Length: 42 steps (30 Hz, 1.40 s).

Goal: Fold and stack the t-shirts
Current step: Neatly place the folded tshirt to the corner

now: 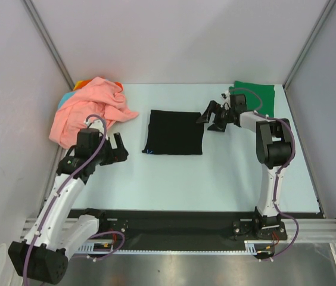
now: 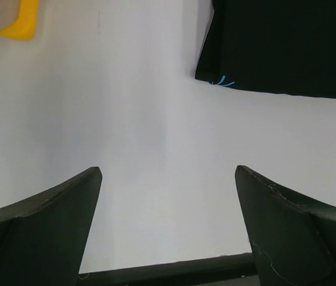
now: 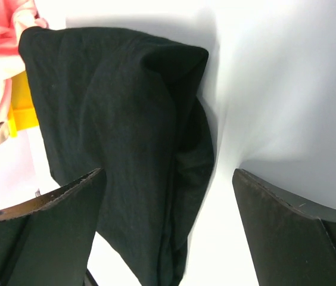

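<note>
**Both grippers open beside the folded black t-shirt**

The right gripper is hovering with its jaws spread wide and empty. It is pointing at the right edge of the black t-shirt. In the right wrist view that edge is standing up in a loose ridge. The left gripper, equally wide and holding nothing, is hanging over the bare table, just off the shirt's near-left corner, where a small blue mark is showing.

The black t-shirt is lying as a folded rectangle at the table's middle. The green t-shirt is lying folded at the far right corner. The salmon-pink t-shirt is lying crumpled at the far left, with the orange t-shirt and the teal t-shirt peeking out beneath it.

The cloth looks light and limp, so a grasp on one layer would probably let the fold fall open. Pinching through all layers at the raised right edge, with the left side supported as well, appears the safer hold.
</note>
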Tool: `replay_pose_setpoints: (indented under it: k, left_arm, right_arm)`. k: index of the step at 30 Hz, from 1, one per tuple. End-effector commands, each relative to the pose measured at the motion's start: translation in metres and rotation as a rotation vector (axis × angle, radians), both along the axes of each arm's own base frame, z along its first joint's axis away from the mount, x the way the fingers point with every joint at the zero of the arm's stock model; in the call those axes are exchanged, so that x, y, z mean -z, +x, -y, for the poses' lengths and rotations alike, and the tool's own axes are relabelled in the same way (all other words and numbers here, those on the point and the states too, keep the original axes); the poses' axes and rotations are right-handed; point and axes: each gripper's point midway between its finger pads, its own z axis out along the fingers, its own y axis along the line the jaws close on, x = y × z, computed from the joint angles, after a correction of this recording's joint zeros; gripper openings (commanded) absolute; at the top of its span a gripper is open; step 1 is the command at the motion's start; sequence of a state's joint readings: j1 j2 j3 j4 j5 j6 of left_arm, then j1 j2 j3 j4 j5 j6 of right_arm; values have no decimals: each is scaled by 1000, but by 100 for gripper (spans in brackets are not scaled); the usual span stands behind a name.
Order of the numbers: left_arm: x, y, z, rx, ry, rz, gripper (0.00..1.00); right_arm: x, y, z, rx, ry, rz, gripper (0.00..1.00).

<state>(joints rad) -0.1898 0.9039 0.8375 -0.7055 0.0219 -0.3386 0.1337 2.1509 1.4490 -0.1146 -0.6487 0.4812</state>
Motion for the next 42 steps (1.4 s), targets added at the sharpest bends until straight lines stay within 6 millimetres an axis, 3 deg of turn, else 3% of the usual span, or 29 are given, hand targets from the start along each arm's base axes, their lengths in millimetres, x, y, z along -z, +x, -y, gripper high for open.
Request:
replay_pose_setpoints:
  k: [1,8,13,22,27,33,36,37,38,42]
  left_arm:
    - [-10,11,0,10,12,72,100]
    - [-3,12,3,27,7,41,100]
    - [-2,11,4,28,6,44,100]
    - [-4,10,3,24,4,53,100]
    - [-7,10,2,15,3,68,100]
    - [-7,9,1,11,4,72,100]
    - [-6,9,1,10,4,66,100]
    - [-6,9,1,9,5,66,100]
    - [-6,9,0,8,7,66,100]
    - [-6,9,0,8,4,66,100]
  right_arm:
    - [19,-17,10,10,-33,-40,95]
    - [18,-29,23,13,-84,-36,99]
    - [17,-24,16,-4,-53,-33,99]
    - [18,-2,-16,-44,-67,-12,98]
    - [33,-1,-39,-80,-49,-31,92]
    - [43,-9,-59,-123,11,-45,66]
    - [41,-9,-64,-141,68,-32,33]
    - [40,-5,-66,-151,84,-1,7]
    - [38,-3,-65,-150,92,7,0]
    - [20,3,-54,-152,100,46,0]
